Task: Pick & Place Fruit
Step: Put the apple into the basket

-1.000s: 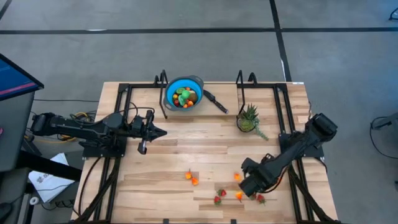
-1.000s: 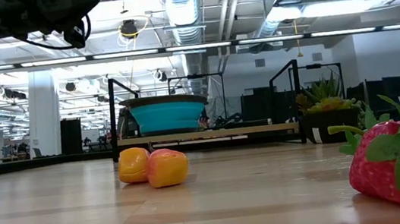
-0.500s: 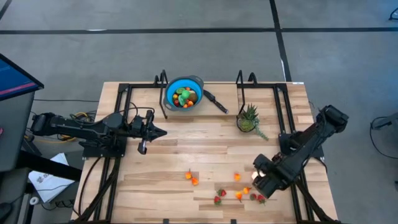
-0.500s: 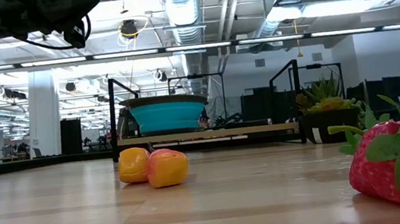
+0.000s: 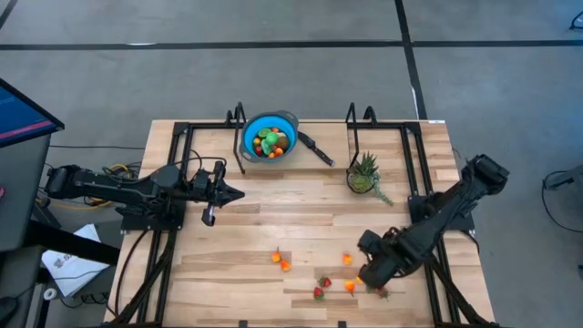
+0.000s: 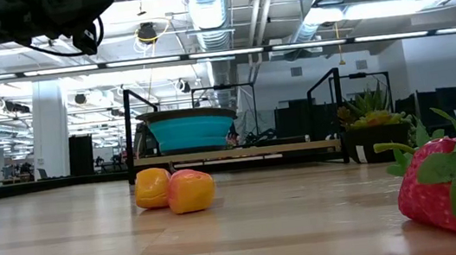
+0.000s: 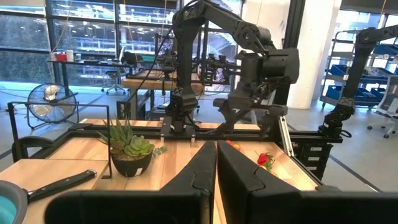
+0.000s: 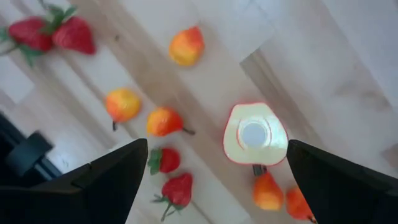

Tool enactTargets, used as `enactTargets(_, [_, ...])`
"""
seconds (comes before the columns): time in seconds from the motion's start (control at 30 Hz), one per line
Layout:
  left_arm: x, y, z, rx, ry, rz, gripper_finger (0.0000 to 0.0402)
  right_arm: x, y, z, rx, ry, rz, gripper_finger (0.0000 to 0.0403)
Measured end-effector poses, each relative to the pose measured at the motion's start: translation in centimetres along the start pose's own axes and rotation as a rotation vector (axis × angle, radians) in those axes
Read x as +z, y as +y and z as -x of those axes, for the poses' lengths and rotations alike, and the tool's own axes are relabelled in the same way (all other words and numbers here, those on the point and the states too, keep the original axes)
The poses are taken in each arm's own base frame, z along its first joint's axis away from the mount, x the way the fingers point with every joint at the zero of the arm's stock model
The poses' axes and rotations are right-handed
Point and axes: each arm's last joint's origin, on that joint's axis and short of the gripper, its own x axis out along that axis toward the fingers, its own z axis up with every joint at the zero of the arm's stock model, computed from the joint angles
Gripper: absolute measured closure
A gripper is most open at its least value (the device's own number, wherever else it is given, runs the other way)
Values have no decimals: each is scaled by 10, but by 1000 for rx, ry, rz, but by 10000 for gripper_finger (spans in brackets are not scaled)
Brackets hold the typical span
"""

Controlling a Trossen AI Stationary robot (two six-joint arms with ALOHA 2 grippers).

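Note:
Small toy fruits lie loose at the table's near right: five orange pieces [image 5: 281, 261] and four strawberries [image 5: 382, 293]. My right gripper [image 5: 370, 272] hangs open above them, pointing down. In its wrist view a cut peach half [image 8: 255, 134] lies on the wood between the two fingers, which stand clear of it. More fruit fills the blue bowl [image 5: 270, 137] at the far edge. My left gripper [image 5: 235, 193] waits shut at mid-left, above the table.
A potted spiky green plant [image 5: 364, 173] stands far right, behind my right gripper. A knife's black handle [image 5: 317, 148] points toward it. Black frame rails [image 5: 173, 182] run along both sides of the table. Bare wood lies in the middle.
My right gripper has swung over the loose fruit toward the table's right edge and then partway back, tipping as it went. It has stayed open. The fruits have not moved.

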Motion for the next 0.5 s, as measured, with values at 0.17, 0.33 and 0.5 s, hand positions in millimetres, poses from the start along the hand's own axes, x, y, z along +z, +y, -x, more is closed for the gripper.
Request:
enactTargets(0.17, [0, 0, 0, 0, 0, 0, 393, 14, 0, -1, 23, -11, -38, 24])
enactTargets(0.33, [0, 0, 0, 0, 0, 0, 393, 29, 5, -2, 105, -29, -26, 24])
enactTargets(0.5, [0, 0, 0, 0, 0, 0, 393, 38, 10, -2, 175, -51, 97, 24])
